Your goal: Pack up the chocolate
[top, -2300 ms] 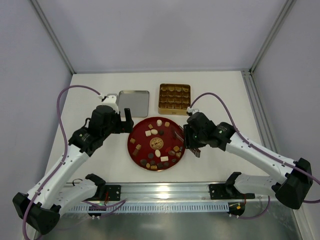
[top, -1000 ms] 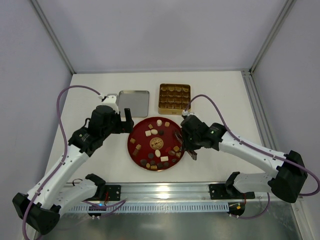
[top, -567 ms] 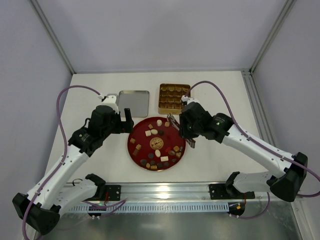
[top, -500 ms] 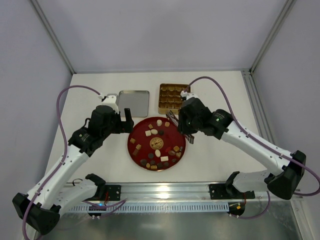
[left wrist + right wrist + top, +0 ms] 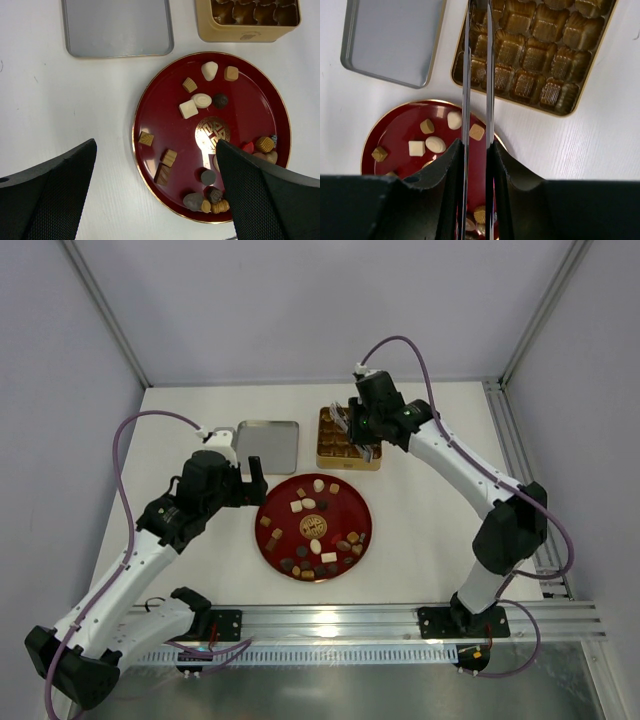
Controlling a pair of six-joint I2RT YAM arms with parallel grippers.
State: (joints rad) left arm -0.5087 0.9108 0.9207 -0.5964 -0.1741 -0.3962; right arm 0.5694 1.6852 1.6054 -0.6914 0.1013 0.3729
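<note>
While the left arm [image 5: 150,540] is folded at the elbow on the left of the counter [image 5: 440,530], its tool [image 5: 156,150] hangs near the left rim of the red plate [image 5: 250,110]. The wide black fingers [image 5: 50,200] are spread far apart and grip nothing.

The right arm [image 5: 450,455] reaches far forward from its base, the forearm slanting forward and to the left. This puts its tool [image 5: 348,423] over the left part of the gold tin [image 5: 551,91]. In the right wrist view, two thin metal blades run almost parallel with only a narrow slit between them. Their tips lie beyond the top edge of that view, so I cannot tell whether they pinch anything.

The chocolates [image 5: 202,100] lie scattered on the plate in cream, light brown and dark pieces, crowded most along its near rim. The tin shows rows of ribbed gold cups. A grey lid [image 5: 268,446] lies flat on the counter just left of the tin, beyond the plate and touching neither.
</note>
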